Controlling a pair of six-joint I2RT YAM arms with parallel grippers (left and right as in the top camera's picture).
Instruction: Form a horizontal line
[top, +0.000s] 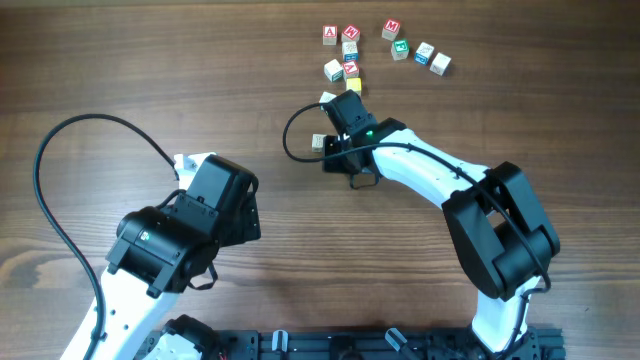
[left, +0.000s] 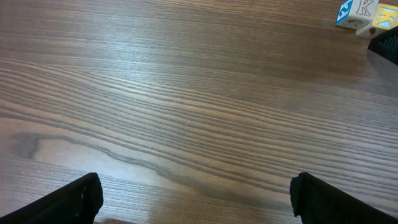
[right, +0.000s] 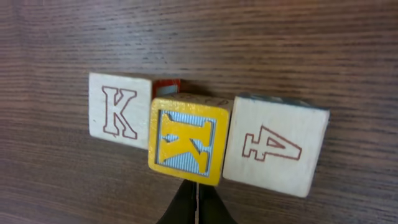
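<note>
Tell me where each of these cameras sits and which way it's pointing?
Overhead: above the table, looking straight down; left arm, right arm and letter cubes show.
Left wrist: low on the left arm, looking across bare wood; left fingers, spread, in the bottom corners.
Right wrist: close above the horizontal line of three cubes; right fingers together at the bottom.
Shared: all three show the yellow cube.
</note>
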